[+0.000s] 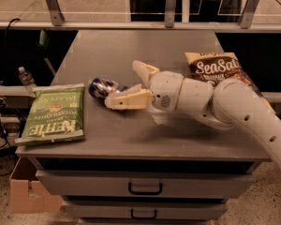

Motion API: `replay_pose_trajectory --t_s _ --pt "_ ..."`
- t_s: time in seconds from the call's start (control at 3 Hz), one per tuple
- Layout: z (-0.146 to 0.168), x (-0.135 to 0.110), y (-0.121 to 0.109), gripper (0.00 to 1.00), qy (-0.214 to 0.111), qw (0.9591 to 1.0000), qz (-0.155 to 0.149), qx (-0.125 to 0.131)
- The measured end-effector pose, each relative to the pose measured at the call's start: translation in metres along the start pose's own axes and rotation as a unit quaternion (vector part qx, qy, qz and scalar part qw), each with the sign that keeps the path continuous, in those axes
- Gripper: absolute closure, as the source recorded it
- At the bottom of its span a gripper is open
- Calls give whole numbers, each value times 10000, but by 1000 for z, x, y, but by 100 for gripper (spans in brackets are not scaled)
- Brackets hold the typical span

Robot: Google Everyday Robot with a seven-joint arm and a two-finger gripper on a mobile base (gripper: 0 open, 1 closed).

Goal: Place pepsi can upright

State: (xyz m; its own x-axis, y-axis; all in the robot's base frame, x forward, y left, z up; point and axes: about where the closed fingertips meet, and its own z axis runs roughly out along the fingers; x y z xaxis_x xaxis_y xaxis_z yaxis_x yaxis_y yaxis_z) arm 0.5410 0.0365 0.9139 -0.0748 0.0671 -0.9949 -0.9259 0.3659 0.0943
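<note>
1. My pincer is low over the middle of the tabletop. Its fingers are spread wide: one cream finger points up and back, the other reaches left along the surface. It is holding nothing.
2. The pepsi can lies on its side on the tabletop, not upright. It sits just left of the pincer, at the mouth of the open fingers. The lower finger runs along its near right end; I cannot tell whether they touch.
3. The can's long axis runs roughly left-right, nearly flat, and points from the pincer toward the green Kettle jalapeño chip bag. The left end shows mostly dark blue, but I cannot tell top from bottom.
4. The Sea Salt chip bag is behind my arm, well apart from the can.
5. Judgement: the task is not done. The next move needs the fingers across the can's short axis, then a quarter turn to stand it. The can may roll away.
</note>
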Motion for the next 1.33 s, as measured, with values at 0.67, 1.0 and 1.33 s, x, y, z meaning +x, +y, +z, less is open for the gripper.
replay_pose_trajectory --t_s 0.67,1.0,1.33 --pt "-11 2 -5 0 446 9983 -29 360" --pt "4 -3 -12 0 1254 9894 -217 696" --pt "31 2 -9 0 2473 9636 -520 874"
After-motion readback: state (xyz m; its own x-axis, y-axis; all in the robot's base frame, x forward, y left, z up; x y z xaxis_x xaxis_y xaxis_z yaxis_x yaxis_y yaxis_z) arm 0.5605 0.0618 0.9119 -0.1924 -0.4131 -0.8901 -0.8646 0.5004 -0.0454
